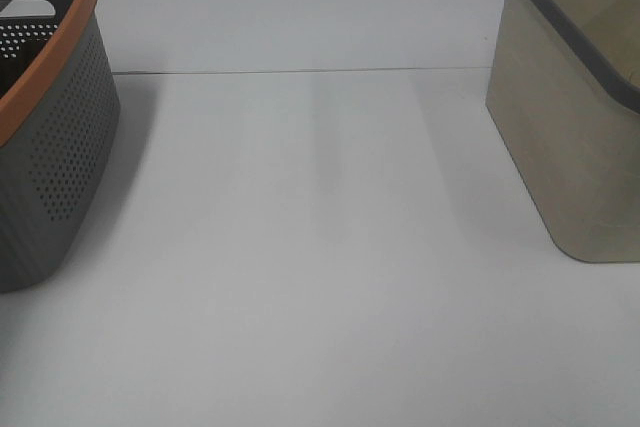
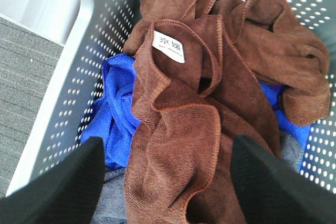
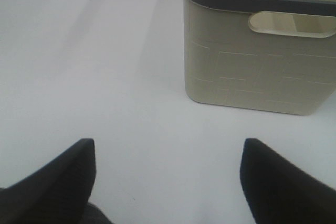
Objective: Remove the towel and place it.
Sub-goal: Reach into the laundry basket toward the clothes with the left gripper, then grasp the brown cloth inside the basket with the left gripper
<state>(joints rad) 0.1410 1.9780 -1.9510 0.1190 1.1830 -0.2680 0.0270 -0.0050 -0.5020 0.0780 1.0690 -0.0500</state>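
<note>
The towel [image 2: 205,103] is a reddish-brown terry cloth with a small white tag [image 2: 169,46]. It lies crumpled inside the grey perforated basket [image 2: 79,72], on top of a blue cloth [image 2: 118,114]. My left gripper [image 2: 165,182] hangs open just above the towel, its two dark fingers either side of a fold. My right gripper [image 3: 168,182] is open and empty above the bare table, facing the beige basket [image 3: 252,61]. Neither gripper shows in the exterior high view, and the towel is hidden there.
In the exterior high view the grey basket with an orange rim [image 1: 50,127] stands at the left edge and the beige basket with a dark rim [image 1: 575,117] at the right. The white table [image 1: 320,247] lies between them.
</note>
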